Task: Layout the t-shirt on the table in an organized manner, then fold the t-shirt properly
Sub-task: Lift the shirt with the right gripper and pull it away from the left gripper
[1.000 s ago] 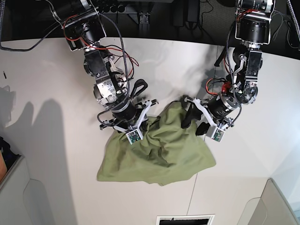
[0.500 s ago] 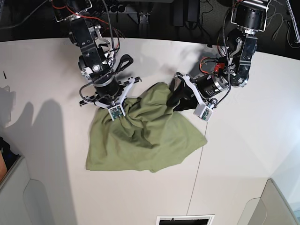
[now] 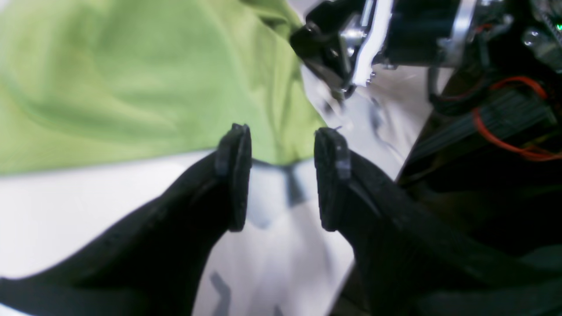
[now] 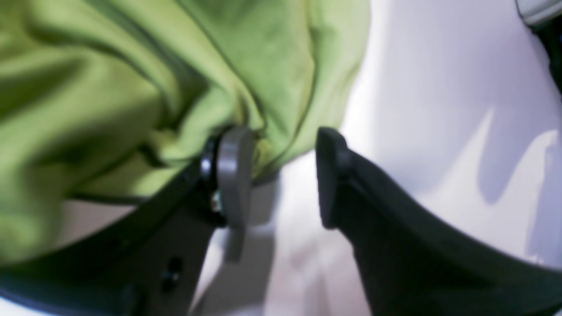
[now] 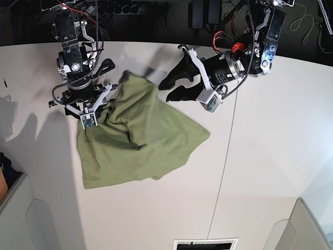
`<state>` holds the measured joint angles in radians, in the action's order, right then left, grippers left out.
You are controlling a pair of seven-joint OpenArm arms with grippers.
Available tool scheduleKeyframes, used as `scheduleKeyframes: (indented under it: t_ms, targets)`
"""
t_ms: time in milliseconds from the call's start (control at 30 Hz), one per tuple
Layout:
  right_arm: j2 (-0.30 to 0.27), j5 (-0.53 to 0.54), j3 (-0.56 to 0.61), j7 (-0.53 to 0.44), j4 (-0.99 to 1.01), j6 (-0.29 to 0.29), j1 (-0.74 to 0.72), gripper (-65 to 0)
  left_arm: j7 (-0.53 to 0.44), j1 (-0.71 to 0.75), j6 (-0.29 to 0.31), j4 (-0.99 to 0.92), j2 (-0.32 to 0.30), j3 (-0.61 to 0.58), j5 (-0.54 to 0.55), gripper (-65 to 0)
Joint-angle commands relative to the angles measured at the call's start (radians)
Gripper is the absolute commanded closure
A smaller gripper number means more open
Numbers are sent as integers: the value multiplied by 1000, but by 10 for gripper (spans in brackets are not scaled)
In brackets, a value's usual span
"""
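Note:
The olive-green t-shirt (image 5: 138,135) lies crumpled and spread at a slant on the white table (image 5: 270,156), left of centre. My right gripper (image 4: 283,175) is open at the shirt's upper left part. A bunched fold of t-shirt (image 4: 184,87) presses against its left finger (image 4: 232,175), and bare table (image 4: 421,109) shows between the fingers. My left gripper (image 5: 164,94) is open at the shirt's upper right edge. In the left wrist view the left gripper (image 3: 283,175) holds nothing, and the t-shirt (image 3: 131,79) lies just past its tips.
Grey bins stand at the lower left (image 5: 13,213) and lower right (image 5: 307,224) corners. A dark slot (image 5: 205,244) sits at the front edge. A thin seam (image 5: 223,156) runs down the table. Cables and dark gear line the far edge (image 5: 156,15).
Both arms have moved up and to the left, dragging the shirt that way. The right gripper has opened off the cloth. The left gripper now stands at the shirt's edge with nothing in it.

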<state>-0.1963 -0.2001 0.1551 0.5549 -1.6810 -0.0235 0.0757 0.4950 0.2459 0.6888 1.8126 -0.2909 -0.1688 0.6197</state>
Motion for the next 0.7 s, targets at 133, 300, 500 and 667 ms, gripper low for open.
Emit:
scheduleKeyframes:
  t_ms: [133, 300, 500, 667]
  targets:
    - [-2, 51, -3, 15, -151, -6, -14, -246, -26, -69, 9, 21, -18, 104, -4, -272]
    - [45, 70, -3, -12, -176, 35, -24, -247, -27, -99, 0, 16, -56, 108, -2, -355]
    - [95, 103, -3, -44, -157, 55, -124, -304, -52, -121, 0, -35, -58, 79, 4, -379]
    - [95, 104, -2, -44, -37, 56, -233, -340, -58, -181, 0, -131, -55, 39, -19, -379]
